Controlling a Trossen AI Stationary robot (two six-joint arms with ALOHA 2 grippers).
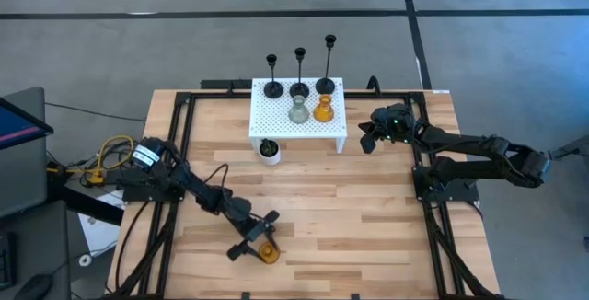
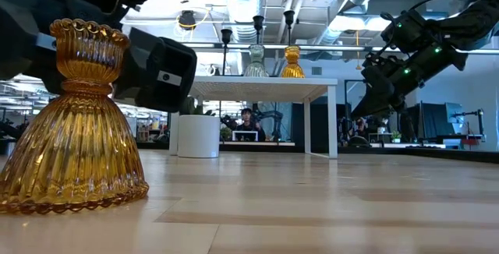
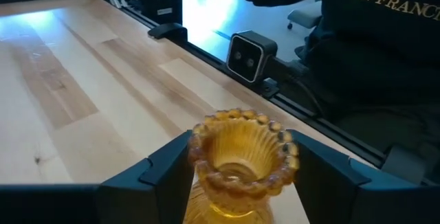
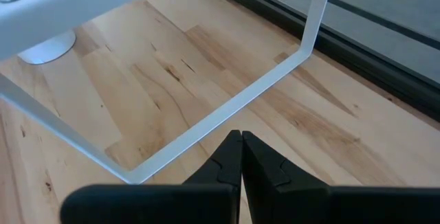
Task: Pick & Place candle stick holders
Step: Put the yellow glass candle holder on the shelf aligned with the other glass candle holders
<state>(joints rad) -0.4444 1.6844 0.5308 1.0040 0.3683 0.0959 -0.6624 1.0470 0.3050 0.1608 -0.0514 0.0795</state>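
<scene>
High view shows my left gripper (image 1: 260,237) spread around, not yet squeezing, the amber holder (image 1: 268,253) near the tabletop's front edge, right gripper (image 1: 368,138) shut by the white stand (image 1: 296,125); closing off-centre could tip it.

Even, bright indoor light falls on the table (image 1: 313,208), casting soft shadows. The low view looks into glaring ceiling lights — the near amber holder (image 2: 74,121) glows, while the room behind blurs.
</scene>
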